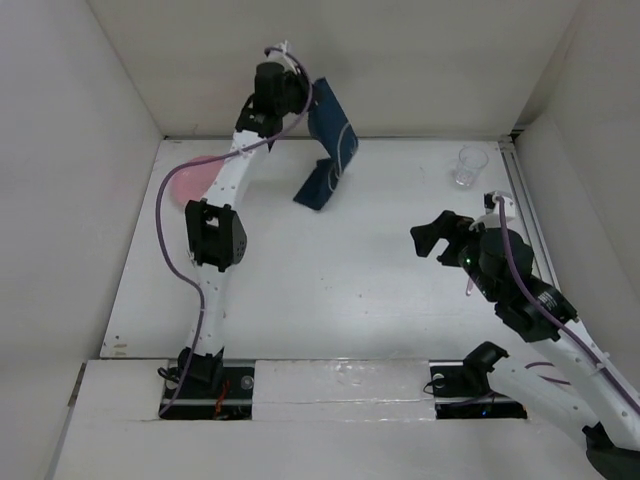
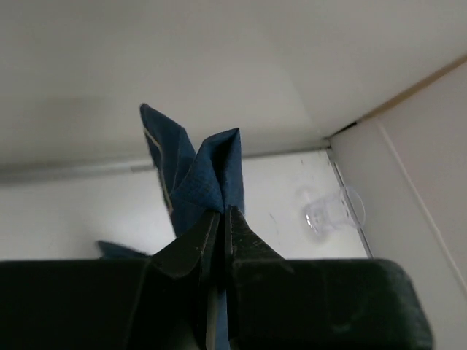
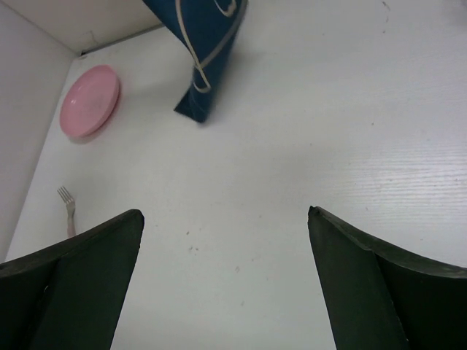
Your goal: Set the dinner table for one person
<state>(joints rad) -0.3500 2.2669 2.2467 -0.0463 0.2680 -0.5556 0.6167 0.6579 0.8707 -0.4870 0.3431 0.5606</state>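
My left gripper [image 1: 303, 98] is shut on the dark-blue cloth placemat [image 1: 330, 150] and holds it up at the back of the white dinner table [image 1: 340, 280]; the cloth hangs down with its lower corner touching the table. In the left wrist view the closed gripper [image 2: 221, 213] pinches the blue placemat [image 2: 201, 171]. My right gripper [image 1: 438, 236] is open and empty above the table's right side; the right wrist view shows its gripper [image 3: 226, 215] spread wide over bare table. The placemat [image 3: 204, 44] hangs beyond it.
A pink plate [image 1: 192, 178] lies at the back left, partly behind my left arm; it also shows in the right wrist view [image 3: 89, 100]. A fork [image 3: 68, 208] lies near the left wall. A clear glass [image 1: 468, 166] stands at the back right, also in the left wrist view [image 2: 328, 211].
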